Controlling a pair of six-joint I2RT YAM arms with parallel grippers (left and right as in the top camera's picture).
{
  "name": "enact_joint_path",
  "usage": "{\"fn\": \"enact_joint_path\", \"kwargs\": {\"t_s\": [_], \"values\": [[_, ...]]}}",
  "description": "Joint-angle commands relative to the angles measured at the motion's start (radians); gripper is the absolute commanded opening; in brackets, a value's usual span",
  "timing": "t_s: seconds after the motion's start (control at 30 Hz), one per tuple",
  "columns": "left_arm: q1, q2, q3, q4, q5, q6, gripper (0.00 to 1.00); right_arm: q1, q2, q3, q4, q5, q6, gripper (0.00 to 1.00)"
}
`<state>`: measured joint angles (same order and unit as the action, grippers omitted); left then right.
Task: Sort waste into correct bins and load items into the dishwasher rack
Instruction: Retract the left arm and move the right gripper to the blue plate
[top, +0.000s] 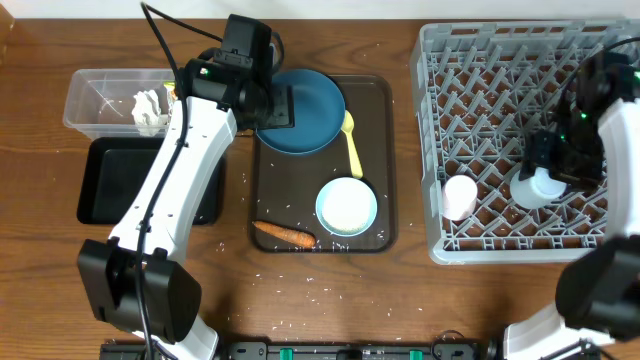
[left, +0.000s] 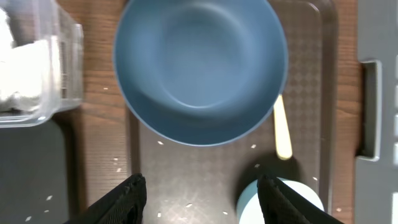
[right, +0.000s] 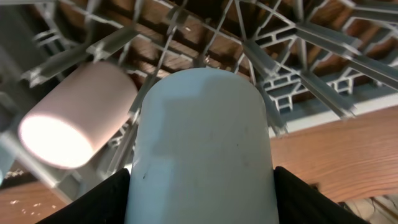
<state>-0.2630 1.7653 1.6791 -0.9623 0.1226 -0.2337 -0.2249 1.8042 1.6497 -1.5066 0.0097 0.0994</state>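
- Left fingers (left: 124, 202): spread, empty, over round dark blue plate (left: 199, 68) on brown tray (left: 205, 168).
- Right fingers (right: 102, 202): flank small light blue cup (right: 202, 143) in grey pegged plastic rack (top: 500, 60), near side; grip cannot be told.

By the tabletop's (top: 400, 290) right edge, the grey rack (top: 520, 60) is holding a white-pink cup (top: 460, 196) on its side and a light blue cup (top: 535, 187), which the right gripper (top: 560, 160) is hovering over. In the middle, the brown serving tray (top: 375, 100) is carrying a dark blue plate (top: 305, 112), yellow spoon (top: 351, 143), pale blue bowl (top: 346, 206) and carrot (top: 284, 234), with the left gripper (top: 275, 105) hanging over the plate's left rim. Near the left edge, tissues (top: 150, 110) are lying in the clear tub (top: 100, 95) beside the black tray (top: 120, 180).
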Motion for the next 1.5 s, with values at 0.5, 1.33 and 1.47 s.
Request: {"fn": "enact_joint_path", "kwargs": {"t_s": [0.5, 1.33, 1.47], "values": [[0.005, 0.003, 0.004, -0.002, -0.045, 0.019, 0.61, 0.005, 0.062, 0.131, 0.014, -0.087, 0.003, 0.98], [0.292, -0.106, 0.005, -0.194, -0.083, -0.135, 0.61, 0.645, 0.369, 0.415, 0.545, -0.047, 0.376, 0.67], [0.322, -0.106, 0.005, -0.204, -0.083, -0.135, 0.61, 0.679, 0.489, 0.415, 0.622, -0.119, 0.385, 0.57]]}}
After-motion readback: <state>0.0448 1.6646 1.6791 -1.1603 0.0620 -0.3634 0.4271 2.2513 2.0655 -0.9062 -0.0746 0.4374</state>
